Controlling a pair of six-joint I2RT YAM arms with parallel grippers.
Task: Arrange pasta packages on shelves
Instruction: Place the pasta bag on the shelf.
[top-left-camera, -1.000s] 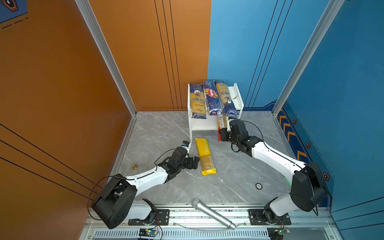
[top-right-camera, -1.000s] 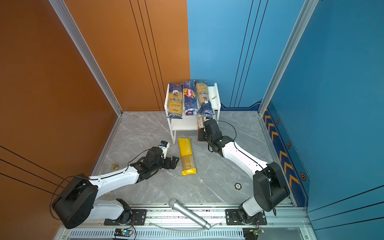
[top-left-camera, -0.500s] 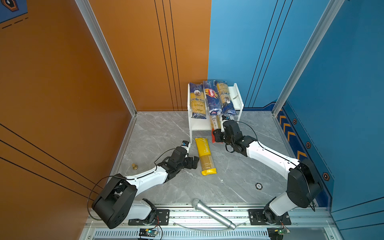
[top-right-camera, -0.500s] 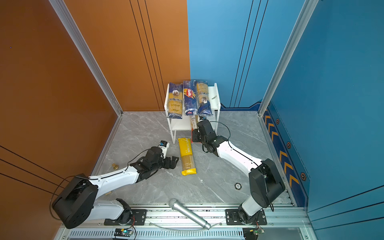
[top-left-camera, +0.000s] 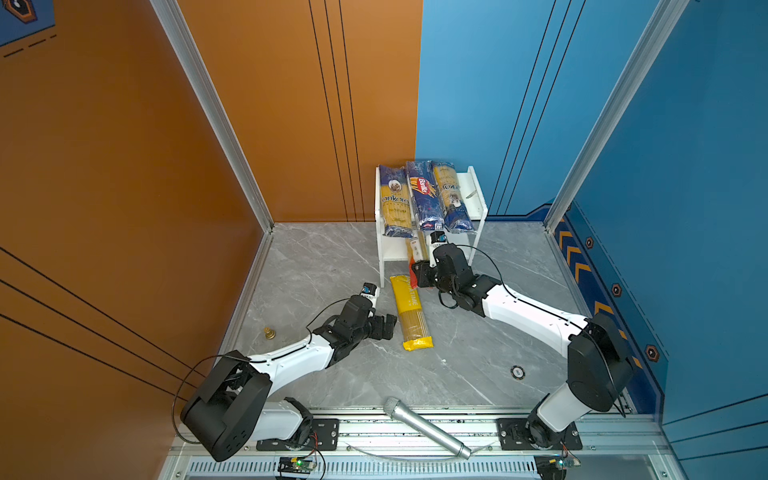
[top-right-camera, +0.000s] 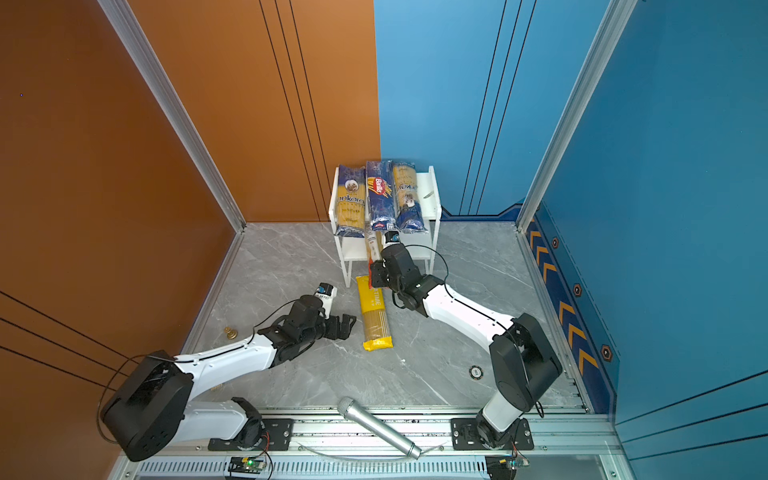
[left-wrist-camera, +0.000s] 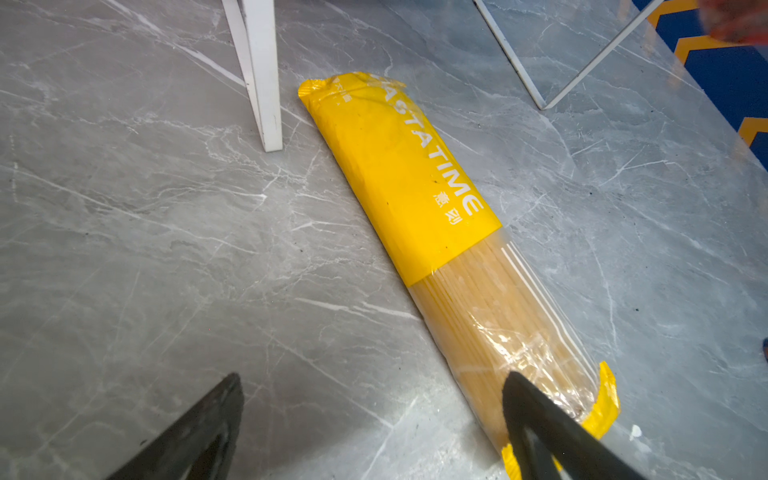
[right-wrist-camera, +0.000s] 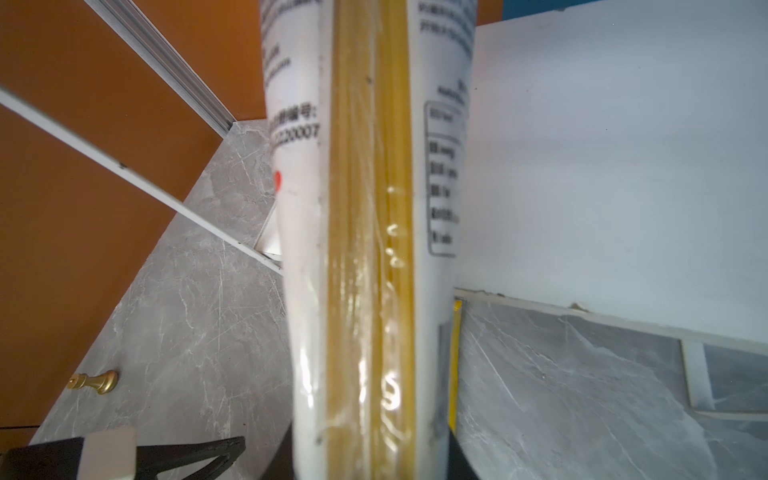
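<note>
Right tool (top-left-camera: 420, 275) clenched on near end of red-and-clear bag (top-left-camera: 417, 248). Far end reaches ahead of tool, seemingly over lower board of shelves (top-left-camera: 476, 195), beneath three bags (top-left-camera: 424, 195) overhanging top tier. Left tool (top-left-camera: 384, 326) released, jaws spread, just beside yellow bag (top-left-camera: 409, 309) lying on counter (top-left-camera: 324, 266). Risk as I see it: end-held bag sags, snags board edge, shoves light rack back.

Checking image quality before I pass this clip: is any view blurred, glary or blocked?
Right wrist view: the red-and-clear package sits so close to the lens that it blocks the middle and looks soft. Left wrist view: sharp on the yellow package, with some glare on its clear end. Both top views: evenly lit and sharp.
</note>
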